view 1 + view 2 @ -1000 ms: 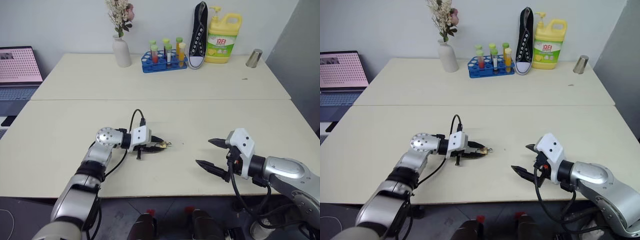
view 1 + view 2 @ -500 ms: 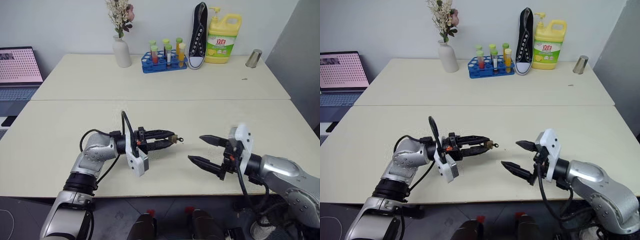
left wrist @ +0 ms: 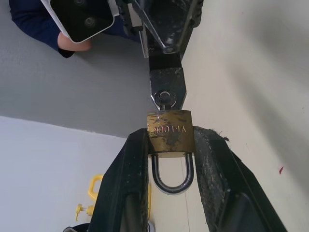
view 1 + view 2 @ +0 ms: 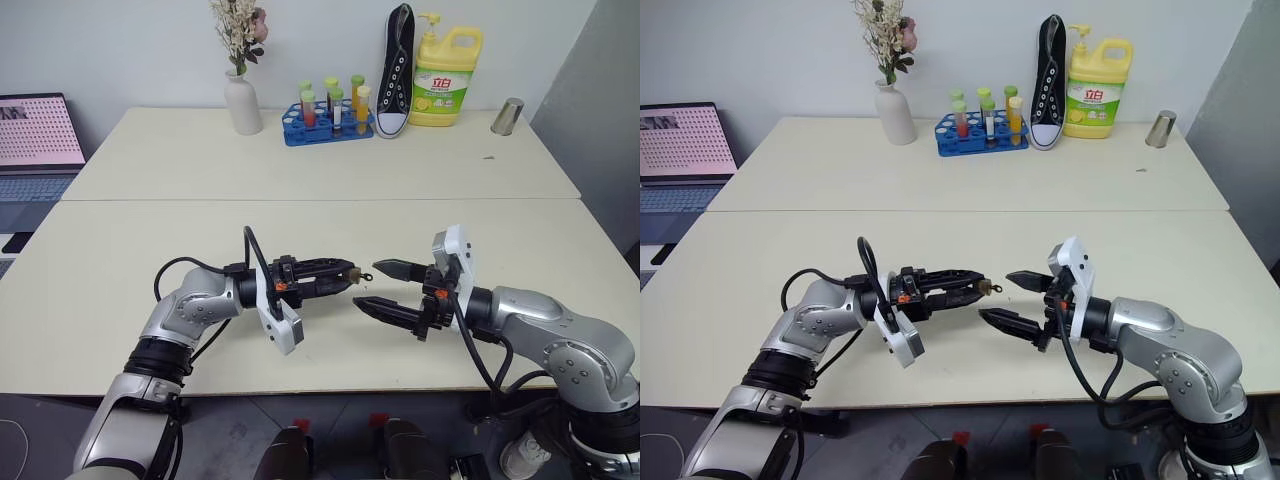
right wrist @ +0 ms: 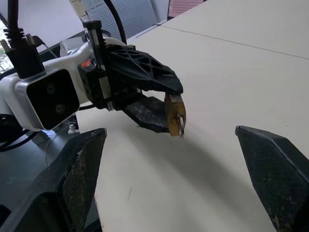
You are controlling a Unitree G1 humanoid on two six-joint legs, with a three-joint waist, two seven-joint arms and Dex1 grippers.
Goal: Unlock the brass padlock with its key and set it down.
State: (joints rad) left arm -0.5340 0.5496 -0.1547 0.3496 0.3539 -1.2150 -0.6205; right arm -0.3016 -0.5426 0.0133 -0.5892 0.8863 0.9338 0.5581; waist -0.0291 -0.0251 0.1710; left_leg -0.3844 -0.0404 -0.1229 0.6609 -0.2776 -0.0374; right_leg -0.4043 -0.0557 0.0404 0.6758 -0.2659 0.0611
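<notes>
Since the earlier frames, the left gripper (image 4: 343, 277) had been lifted off the table (image 4: 300, 170) and rolled over, so that its camera housing stood out to the side, toward the near edge of the table, and the right gripper (image 4: 383, 287) had been brought in toward it from the side. The padlock (image 3: 170, 133) was held in the air between the left fingers (image 3: 129, 174), near their tips; the jaws were closed narrowly on the two flat sides of its brass body. Its silver shackle lay back inside the jaws, toward the wrist, and the bottom face of the body pointed outward past the fingertips. A small key (image 3: 165, 96) with a round ring was seen sticking out of that face, in line with the jaws.

The right jaws were spread wide and held nothing. Their tips stood just beside the key, one above its line and one below, not touching it.

The step in hand was judged to be the approach to the key, with the unlocking itself not yet begun. For the next move, the right jaws would probably need to be advanced a little until the key head sat between them, then closed on it and turned about its own axis. Because the key is very small, careful alignment seemed to be required.
</notes>
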